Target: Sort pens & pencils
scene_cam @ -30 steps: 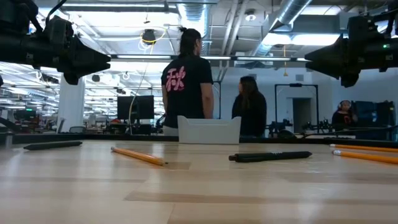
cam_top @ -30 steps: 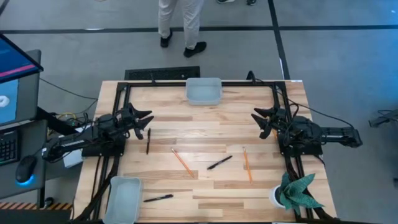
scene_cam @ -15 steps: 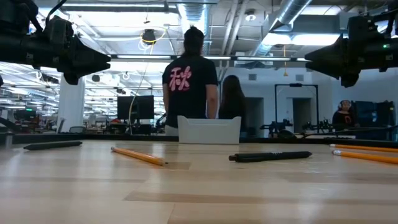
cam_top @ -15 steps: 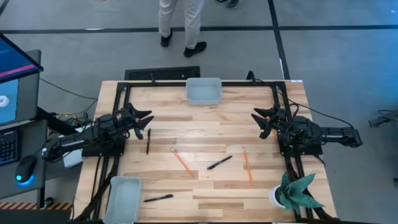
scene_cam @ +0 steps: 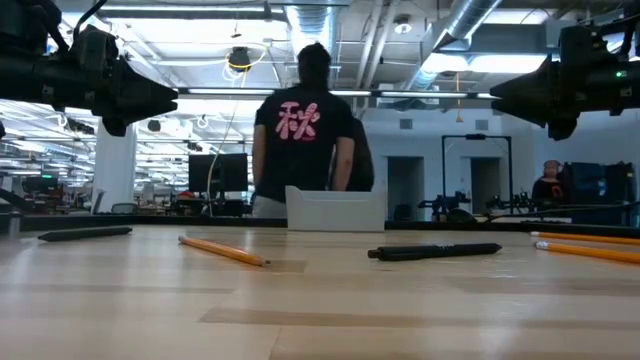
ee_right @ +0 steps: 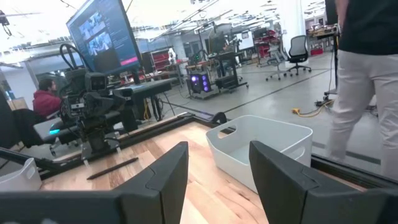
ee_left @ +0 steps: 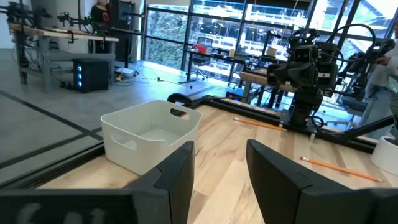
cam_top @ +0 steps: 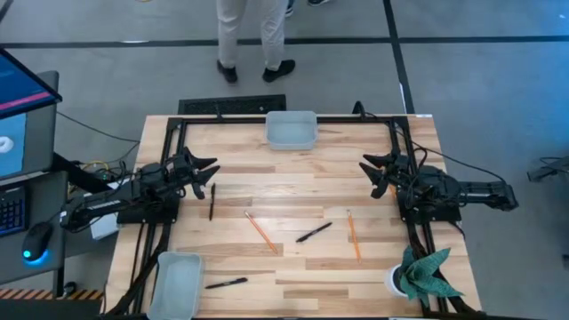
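Observation:
Three black pens lie flat on the wooden table: one (cam_top: 212, 201) just in front of my left gripper, one (cam_top: 314, 232) in the middle, one (cam_top: 227, 283) near the front left. Two orange pencils (cam_top: 260, 230) (cam_top: 353, 234) lie on either side of the middle pen. My left gripper (cam_top: 206, 173) hovers open at the table's left side, pointing level toward the right. My right gripper (cam_top: 372, 173) hovers open at the right side, facing it. Both are above the table with nothing between their fingers (ee_left: 177, 171) (ee_right: 280, 174).
A white bin (cam_top: 291, 130) stands at the middle of the far edge, and another (cam_top: 178, 283) at the near left corner. A potted plant (cam_top: 425, 274) sits at the near right corner. A person (scene_cam: 305, 130) stands beyond the far edge.
Both grippers, the pens and the pencils have kept still. The person beyond the far edge has stepped toward the left.

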